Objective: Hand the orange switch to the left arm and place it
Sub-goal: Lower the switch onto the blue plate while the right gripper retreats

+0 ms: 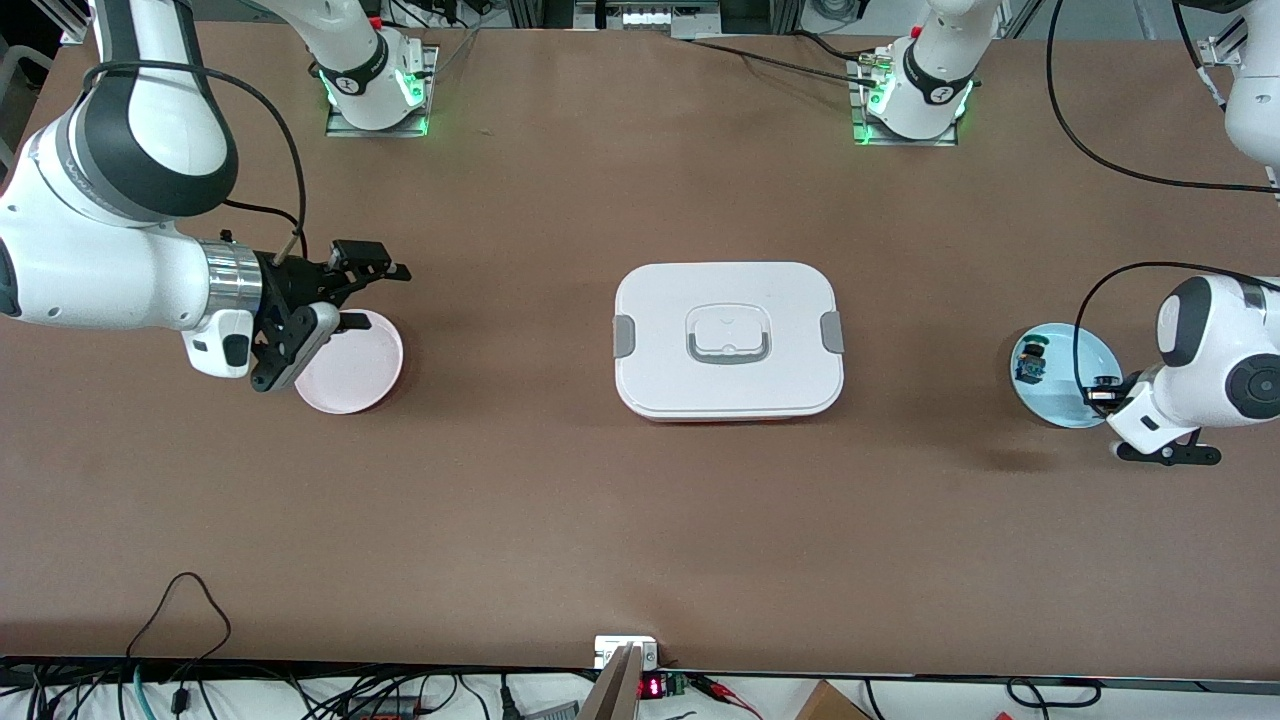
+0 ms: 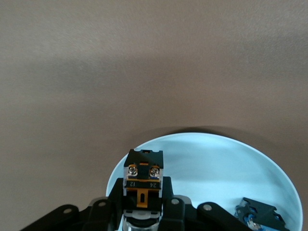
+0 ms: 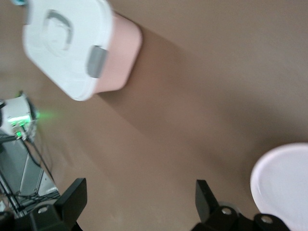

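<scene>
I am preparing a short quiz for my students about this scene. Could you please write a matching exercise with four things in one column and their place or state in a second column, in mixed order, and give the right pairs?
Things
1. orange switch
2. box
3. right gripper
4. green and blue part

Place or state
A. open, over the pink plate
B. lying on the light blue plate
C. held between the fingers of the left gripper
D. lid on, in the middle of the table, between the two plates

Pairs: 1-C, 2-D, 3-A, 4-B
</scene>
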You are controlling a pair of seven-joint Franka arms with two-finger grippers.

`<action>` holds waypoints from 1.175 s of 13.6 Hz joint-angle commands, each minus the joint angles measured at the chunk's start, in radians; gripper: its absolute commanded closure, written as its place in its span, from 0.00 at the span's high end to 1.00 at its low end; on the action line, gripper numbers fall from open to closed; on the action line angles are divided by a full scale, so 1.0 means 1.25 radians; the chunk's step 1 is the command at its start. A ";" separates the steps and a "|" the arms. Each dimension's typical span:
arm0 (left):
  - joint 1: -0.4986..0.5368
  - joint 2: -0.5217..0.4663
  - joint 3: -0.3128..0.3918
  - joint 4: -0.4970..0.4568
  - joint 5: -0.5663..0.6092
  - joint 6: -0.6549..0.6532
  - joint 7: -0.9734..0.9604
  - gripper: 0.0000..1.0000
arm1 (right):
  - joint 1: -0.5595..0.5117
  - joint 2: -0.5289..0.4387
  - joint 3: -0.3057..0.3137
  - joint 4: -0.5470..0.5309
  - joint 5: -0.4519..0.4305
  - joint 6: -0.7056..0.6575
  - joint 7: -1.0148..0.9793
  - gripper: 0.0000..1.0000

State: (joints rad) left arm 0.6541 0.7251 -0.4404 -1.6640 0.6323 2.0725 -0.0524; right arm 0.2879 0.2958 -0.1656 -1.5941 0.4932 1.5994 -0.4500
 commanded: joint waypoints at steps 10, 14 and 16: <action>-0.013 -0.004 -0.006 0.010 0.019 -0.074 -0.026 0.05 | -0.082 -0.018 -0.001 0.118 -0.416 -0.050 0.222 1.00; -0.014 -0.042 -0.053 0.012 0.018 -0.175 -0.042 0.05 | -0.093 -0.046 0.006 0.161 -0.403 -0.060 0.344 1.00; -0.013 -0.043 -0.064 0.011 0.018 -0.195 -0.065 0.05 | -0.103 -0.065 0.007 0.138 -0.401 -0.066 0.347 1.00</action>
State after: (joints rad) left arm 0.6411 0.6982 -0.5057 -1.6442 0.6354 1.8676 -0.0985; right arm 0.1797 0.2431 -0.1686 -1.4050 -0.0203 1.5331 -0.0402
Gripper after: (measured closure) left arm 0.656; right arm 0.000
